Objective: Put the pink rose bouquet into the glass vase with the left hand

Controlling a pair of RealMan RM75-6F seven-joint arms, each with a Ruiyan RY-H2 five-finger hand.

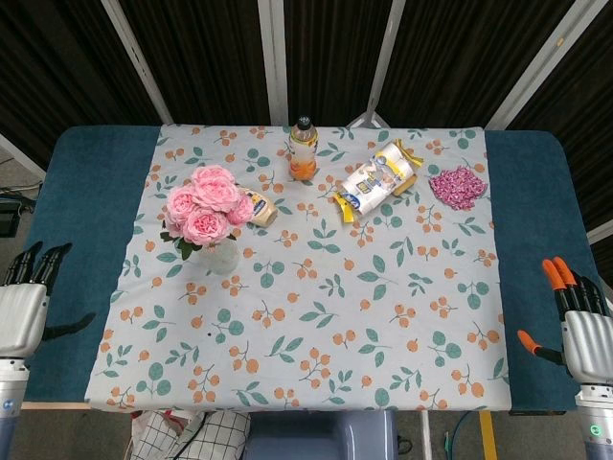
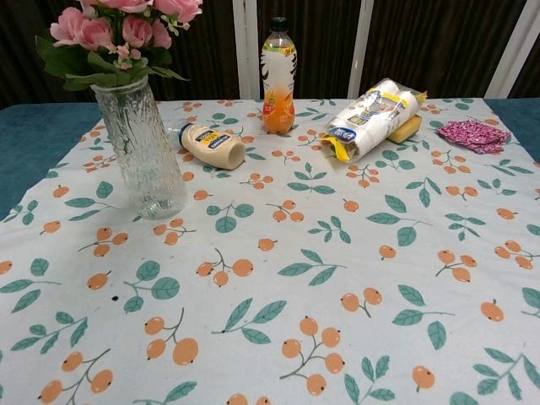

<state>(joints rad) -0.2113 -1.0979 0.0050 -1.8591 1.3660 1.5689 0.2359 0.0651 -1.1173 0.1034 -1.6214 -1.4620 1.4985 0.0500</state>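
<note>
The table (image 1: 77, 182) wears blue felt under a cloth (image 1: 316, 316) printed with oranges and leaves, with dark slatted panels behind. My left hand (image 1: 21, 311) hangs off the table's near left edge, well apart from the glass vase (image 2: 143, 152) — fingers (image 1: 38, 264) spread, holding nothing. My right hand (image 1: 584, 331) waits at the near right edge, likewise loose and empty. The pink rose bouquet (image 1: 203, 206) stands upright in the vase, blooms up.

We see a staged robot test bench, not a home. At twelve o'clock, black corrugated panels (image 1: 201, 57) with white struts (image 1: 273, 57) back a blue-padded table (image 1: 81, 182) under a fruit-print tablecloth (image 1: 335, 287).
</note>
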